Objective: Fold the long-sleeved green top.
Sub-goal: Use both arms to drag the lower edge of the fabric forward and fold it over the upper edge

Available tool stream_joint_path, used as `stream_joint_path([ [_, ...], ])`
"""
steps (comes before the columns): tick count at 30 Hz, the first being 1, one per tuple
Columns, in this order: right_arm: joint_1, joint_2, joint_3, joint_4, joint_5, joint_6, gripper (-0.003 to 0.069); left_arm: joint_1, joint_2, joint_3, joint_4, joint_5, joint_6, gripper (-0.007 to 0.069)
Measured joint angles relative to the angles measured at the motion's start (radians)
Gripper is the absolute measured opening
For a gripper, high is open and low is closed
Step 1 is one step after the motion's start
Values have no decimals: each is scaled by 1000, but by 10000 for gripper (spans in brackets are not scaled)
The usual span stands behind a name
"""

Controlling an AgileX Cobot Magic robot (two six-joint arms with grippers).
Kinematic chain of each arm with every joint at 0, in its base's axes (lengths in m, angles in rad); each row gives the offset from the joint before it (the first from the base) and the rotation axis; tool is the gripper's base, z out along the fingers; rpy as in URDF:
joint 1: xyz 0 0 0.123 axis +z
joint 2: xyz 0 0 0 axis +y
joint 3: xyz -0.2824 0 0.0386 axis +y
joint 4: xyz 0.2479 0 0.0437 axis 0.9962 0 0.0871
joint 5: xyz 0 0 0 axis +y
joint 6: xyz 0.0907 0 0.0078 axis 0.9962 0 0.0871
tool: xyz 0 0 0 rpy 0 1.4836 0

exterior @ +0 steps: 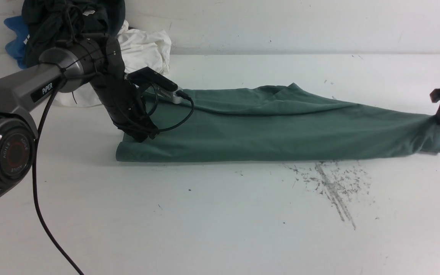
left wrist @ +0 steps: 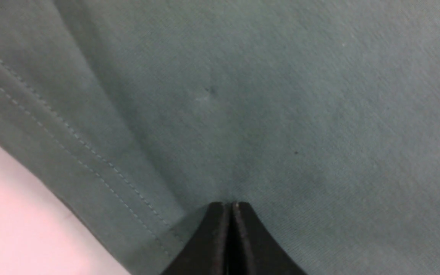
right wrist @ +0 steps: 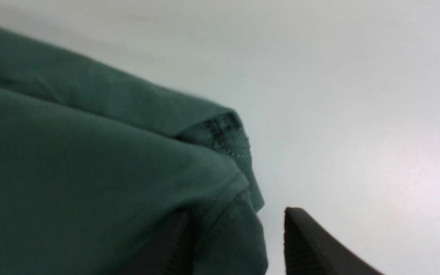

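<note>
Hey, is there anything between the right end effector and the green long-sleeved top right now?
Nothing visible. The right end effector stands open right at the green long-sleeved top, with the end corner of the shirt lying between its jaws.

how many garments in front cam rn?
4: green top spread out in the middle; dark garment, white garment and blue garment heaped at the far left. The heap may hide more.
</note>
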Motion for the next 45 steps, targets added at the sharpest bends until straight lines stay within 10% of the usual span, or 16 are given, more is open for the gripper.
stream_joint_path([
  [7,21,-3,-236,-9,38,34,449,0,-14,-4,7,27,-11,-7],
  [20,409,142,-298,125,40,-109,3,1,-14,-49,6,76,-14,-7],
  [45,513,300,-299,190,-446,152,-14,1,2,-50,10,126,-14,-7],
])
